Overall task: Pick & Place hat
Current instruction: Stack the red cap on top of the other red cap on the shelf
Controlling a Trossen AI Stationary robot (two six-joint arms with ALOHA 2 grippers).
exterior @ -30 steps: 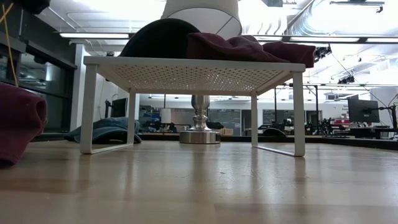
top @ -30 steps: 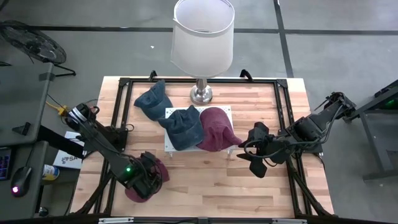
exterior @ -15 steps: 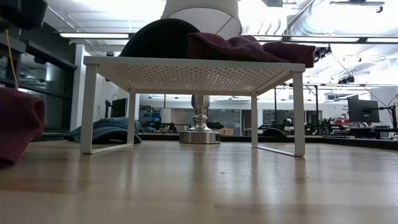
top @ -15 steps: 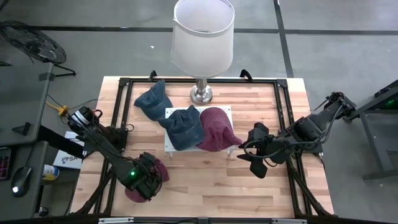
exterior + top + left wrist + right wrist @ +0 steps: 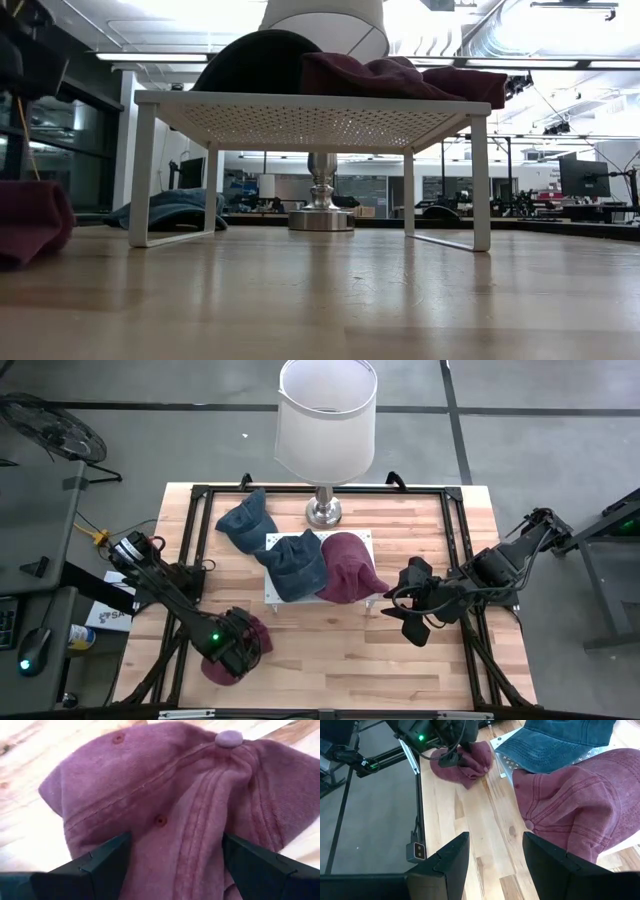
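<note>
While the left hand (image 5: 233, 650) hangs low over the near left part of the desk (image 5: 330, 670), its fingers (image 5: 107, 862) stand wide apart with nothing between them, and the maroon hat (image 5: 175, 805) lies directly beneath, crown up, its top button (image 5: 229, 738) showing just ahead of the fingertips. From table height that same hat sits flat on the wood at the far left edge.

Moving along, ahead of the left hand and toward the desk's middle, a white perforated rack (image 5: 310, 115) stands on four legs. On top of it lie a blue denim hat (image 5: 293, 565) and a second maroon hat (image 5: 345, 568), side by side and touching. Beyond the rack, another blue hat (image 5: 245, 525) rests on the desk beside the metal base of a lamp (image 5: 325, 420) with a white shade.

Over to the right, the right hand (image 5: 410, 622) hovers just beside the rack, close to the second maroon hat, its fingers (image 5: 442, 865) parted and empty. Through its wrist camera the second maroon hat fills the space just ahead, with the left hand farther off over its own hat.
</note>
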